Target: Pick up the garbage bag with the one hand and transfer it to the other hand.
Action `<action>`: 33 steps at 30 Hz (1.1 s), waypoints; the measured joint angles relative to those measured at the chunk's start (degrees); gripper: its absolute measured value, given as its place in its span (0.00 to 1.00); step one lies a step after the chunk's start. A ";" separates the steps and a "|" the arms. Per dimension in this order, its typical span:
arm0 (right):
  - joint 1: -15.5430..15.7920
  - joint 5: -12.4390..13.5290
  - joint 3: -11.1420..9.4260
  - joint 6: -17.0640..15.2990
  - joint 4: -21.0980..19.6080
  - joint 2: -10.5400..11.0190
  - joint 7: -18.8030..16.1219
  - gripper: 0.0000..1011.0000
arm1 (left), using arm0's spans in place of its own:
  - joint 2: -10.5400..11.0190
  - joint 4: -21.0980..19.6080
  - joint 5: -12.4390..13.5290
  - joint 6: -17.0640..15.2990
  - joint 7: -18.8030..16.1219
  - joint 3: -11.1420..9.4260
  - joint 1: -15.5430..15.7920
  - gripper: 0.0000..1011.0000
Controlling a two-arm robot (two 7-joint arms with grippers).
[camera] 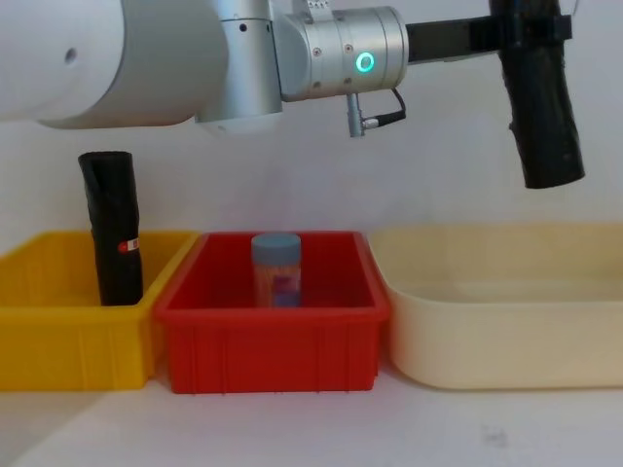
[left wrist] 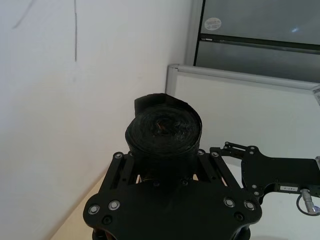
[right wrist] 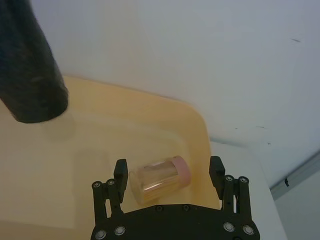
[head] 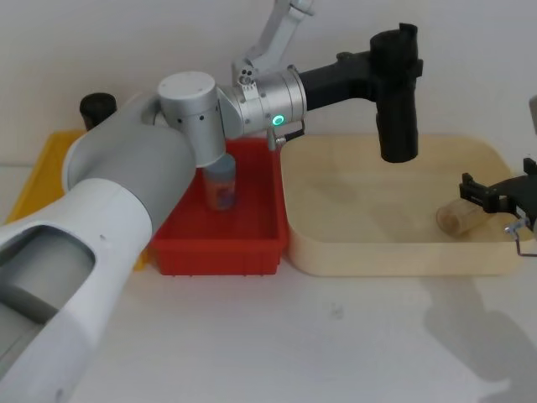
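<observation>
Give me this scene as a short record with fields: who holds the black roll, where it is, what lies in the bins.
Left gripper: shut on the tall black crinkly plastic garbage bag, held in the air over the beige tray
Right gripper: open, at the tray's right side, by a small clear jar with pink lid, lying on its side
Red bin: blue-capped bottle, upright
Yellow bin: second black roll, red label, standing
Handover: not yet done

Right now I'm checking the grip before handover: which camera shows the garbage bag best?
The head view: the garbage bag shows full length, with the left hand clamped near its top. The chest view shows it side-on, top cropped; the left wrist view its top end-on; the right wrist view its lower end.
</observation>
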State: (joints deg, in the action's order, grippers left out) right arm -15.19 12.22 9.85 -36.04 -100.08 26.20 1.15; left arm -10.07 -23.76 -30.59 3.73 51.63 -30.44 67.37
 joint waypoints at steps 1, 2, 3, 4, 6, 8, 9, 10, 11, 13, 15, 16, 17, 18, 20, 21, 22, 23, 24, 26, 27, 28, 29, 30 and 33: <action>0.04 0.00 0.01 0.01 -0.15 0.06 -0.12 0.99 | -0.17 0.41 -0.03 0.10 0.16 -0.04 0.16 0.43; 0.11 0.00 0.04 0.11 -0.41 0.15 -0.50 0.99 | -0.49 1.11 -0.10 0.32 0.42 -0.09 0.45 0.43; 0.15 0.00 0.09 0.15 -0.58 0.21 -0.70 0.99 | -0.64 1.42 -0.14 0.40 0.55 -0.11 0.58 0.43; 0.16 0.00 0.13 0.20 -0.68 0.25 -0.90 0.99 | -0.78 1.72 -0.18 0.49 0.67 -0.13 0.70 0.43; 0.19 0.04 0.29 0.50 -1.17 0.41 -1.66 0.99 | -1.14 2.55 -0.25 0.73 0.97 -0.19 1.02 0.43; 0.20 0.14 0.48 0.81 -1.68 0.55 -2.43 0.99 | -1.43 3.21 -0.32 0.91 1.22 -0.25 1.32 0.43; 0.20 0.22 0.59 0.95 -1.92 0.63 -2.73 0.99 | -1.52 3.43 -0.35 0.97 1.28 -0.26 1.41 0.43; 0.17 0.34 0.73 1.13 -2.28 0.71 -3.30 0.99 | -1.68 3.78 -0.39 1.07 1.41 -0.29 1.55 0.43; 0.17 0.34 0.73 1.13 -2.28 0.71 -3.30 0.99 | -1.68 3.78 -0.39 1.07 1.41 -0.29 1.55 0.43; 0.05 0.62 0.98 1.56 -2.86 0.89 -4.39 0.99 | -1.95 4.42 -0.44 1.25 1.62 -0.34 1.80 0.43; -0.17 0.93 1.28 2.00 -3.35 1.03 -5.48 0.99 | -2.05 4.68 -0.47 1.31 1.70 -0.35 1.91 0.43; -0.24 1.03 1.36 2.13 -3.57 1.07 -5.83 0.99 | -2.11 4.80 -0.47 1.34 1.74 -0.37 1.96 0.43; -0.33 1.12 1.45 2.26 -3.71 1.11 -6.20 0.99 | -2.16 4.91 -0.49 1.38 1.78 -0.38 2.00 0.43; -0.55 1.38 1.66 2.56 -4.07 1.18 -7.08 0.99 | -2.25 5.07 -0.50 1.43 1.85 -0.39 2.06 0.43; -0.74 1.60 1.83 2.81 -4.30 1.21 -7.80 0.99 | -2.32 5.26 -0.52 1.47 1.91 -0.41 2.13 0.43; -1.06 1.83 2.11 3.06 -4.57 1.23 -8.60 0.99 | -2.39 5.41 -0.54 1.51 1.96 -0.42 2.21 0.43; -1.23 1.99 2.24 3.21 -4.67 1.23 -9.11 0.99 | -2.41 5.48 -0.54 1.52 2.00 -0.42 2.23 0.43; -1.40 2.06 2.38 3.29 -4.76 1.23 -9.36 0.99 | -2.48 5.61 -0.55 1.56 2.06 -0.43 2.27 0.43; -1.91 2.31 2.71 3.60 -4.90 1.16 -10.24 0.99 | -2.48 5.61 -0.55 1.56 2.06 -0.43 2.27 0.43; -2.42 2.55 3.01 3.88 -4.95 1.00 -11.04 0.99 | -2.55 5.78 -0.57 1.62 2.11 -0.45 2.36 0.43; -3.03 2.82 3.35 4.18 -4.96 0.76 -11.89 0.99 | -2.59 5.87 -0.58 1.64 2.14 -0.46 2.38 0.43; -3.33 2.93 3.52 4.28 -4.96 0.63 -12.23 0.99 | -2.63 5.94 -0.59 1.66 2.17 -0.46 2.41 0.43; -3.63 3.05 3.66 4.41 -4.96 0.51 -12.57 0.99 | -2.63 5.94 -0.59 1.66 2.17 -0.46 2.41 0.43; -4.04 3.15 3.83 4.51 -4.92 0.34 -12.90 0.99 | -2.65 5.98 -0.60 1.67 2.18 -0.47 2.42 0.43; -5.29 3.44 4.43 4.89 -4.53 -0.22 -14.00 0.99 | -2.71 6.12 -0.62 1.69 2.24 -0.49 2.49 0.43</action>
State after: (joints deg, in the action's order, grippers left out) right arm -20.49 15.65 14.28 -31.15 -104.62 25.98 -12.86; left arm -12.78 -17.64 -31.21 5.42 53.86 -30.93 69.87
